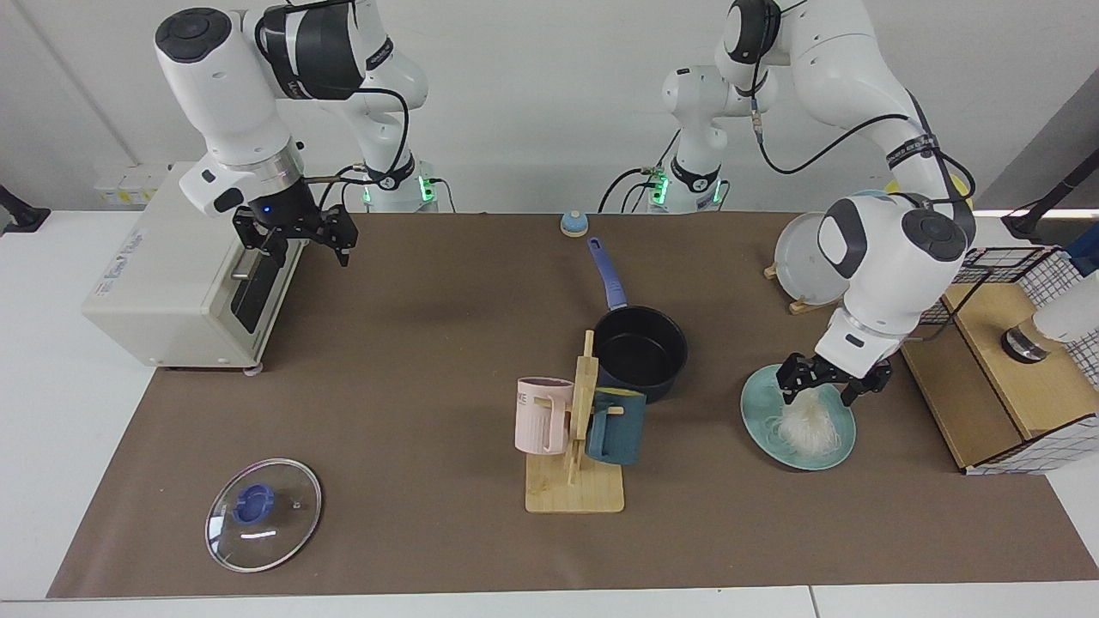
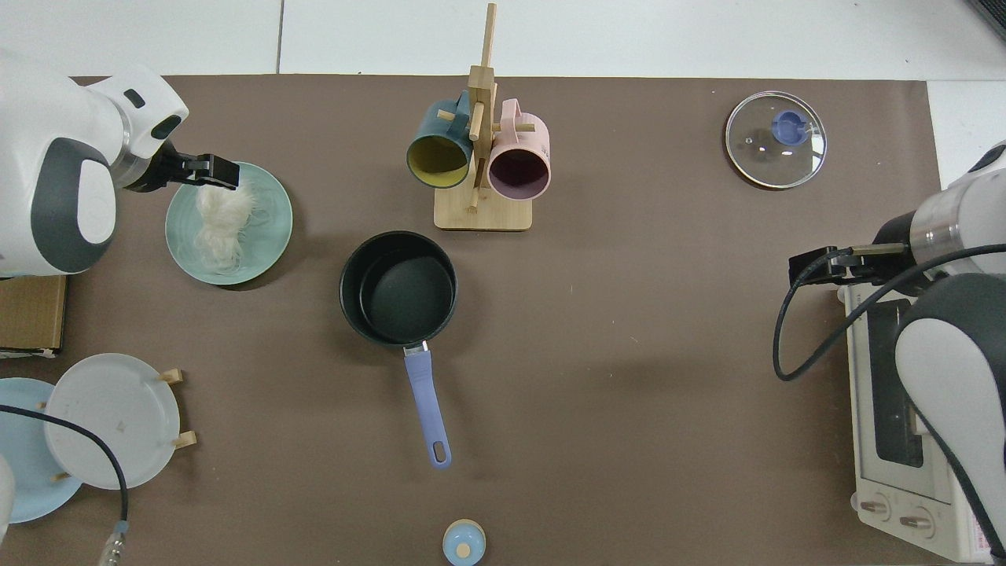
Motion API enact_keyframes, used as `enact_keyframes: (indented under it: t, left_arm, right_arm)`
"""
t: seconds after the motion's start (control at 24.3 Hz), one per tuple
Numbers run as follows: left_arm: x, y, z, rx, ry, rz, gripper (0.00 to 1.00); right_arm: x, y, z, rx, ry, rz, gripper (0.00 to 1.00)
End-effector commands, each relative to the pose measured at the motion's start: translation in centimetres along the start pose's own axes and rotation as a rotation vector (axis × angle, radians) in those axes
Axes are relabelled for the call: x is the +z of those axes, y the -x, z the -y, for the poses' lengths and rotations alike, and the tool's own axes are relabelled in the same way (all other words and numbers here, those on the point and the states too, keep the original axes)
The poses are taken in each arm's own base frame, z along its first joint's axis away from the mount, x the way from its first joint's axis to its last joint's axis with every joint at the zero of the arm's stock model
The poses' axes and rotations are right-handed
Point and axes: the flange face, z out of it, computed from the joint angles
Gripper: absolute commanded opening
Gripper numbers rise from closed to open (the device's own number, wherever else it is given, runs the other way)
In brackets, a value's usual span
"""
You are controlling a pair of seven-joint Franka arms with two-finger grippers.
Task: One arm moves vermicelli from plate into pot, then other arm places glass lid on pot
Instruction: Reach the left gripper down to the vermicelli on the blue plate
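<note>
Left hand [image 1: 828,388] spread wide over my noodles [image 1: 809,421] on the plate [image 1: 837,451]; light, soft, tangly, so I'd pinch mid-clump; right hand [image 1: 296,233] waits open, far left.

You see a round, flat teal plate [image 1: 837,451] under a loose tangle of thin white translucent vermicelli [image 1: 809,423]. Your small saucepan [image 1: 640,352] is dark navy outside and black inside, with a long blue handle. The round clear glass lid [image 1: 264,513] carries a blue knob and a thin metal rim. Both white jointed arms end in black two-finger grippers: the left gripper [image 1: 827,390] plain black, the right gripper [image 1: 296,233] showing a small blue light. A pink mug [image 1: 541,415] and a teal mug [image 1: 615,426] hang on pale wood, over a brown mat [image 1: 412,386].
</note>
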Motion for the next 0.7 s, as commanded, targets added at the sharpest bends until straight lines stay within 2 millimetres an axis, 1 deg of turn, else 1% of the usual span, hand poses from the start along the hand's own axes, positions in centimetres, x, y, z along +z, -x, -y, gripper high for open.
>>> enact_keyframes:
  t: [0.0,0.08,0.16,0.33,0.49,0.62,0.66]
  left_arm:
    - [3.0,0.0,0.5,-0.020,0.008,0.019,1.00]
    - [4.1,0.6,0.4,-0.042,0.007,0.036,1.00]
    - [4.5,0.7,0.1,-0.059,0.008,0.042,1.00]
    - [6.6,1.6,0.2,-0.061,0.006,0.030,1.00]
    - [7.0,1.8,1.0,-0.065,-0.003,0.029,1.00]
    - [8.2,2.4,1.0,-0.068,-0.004,0.026,1.00]
    - [8.3,2.5,1.0,-0.068,-0.004,0.021,1.00]
  right_arm:
    - [-0.4,0.3,-0.5,-0.005,-0.007,0.009,0.99]
    - [-0.4,0.3,-0.5,-0.005,-0.007,0.009,0.99]
    - [-0.4,0.3,-0.4,-0.007,-0.007,0.009,0.99]
    - [-0.4,0.3,-0.5,-0.005,-0.007,0.009,0.99]
    - [-0.3,0.3,-0.5,-0.005,-0.007,0.010,0.99]
    - [-0.3,0.3,-0.5,-0.004,-0.007,0.010,0.99]
    - [-0.3,0.3,-0.5,-0.003,-0.009,0.010,0.99]
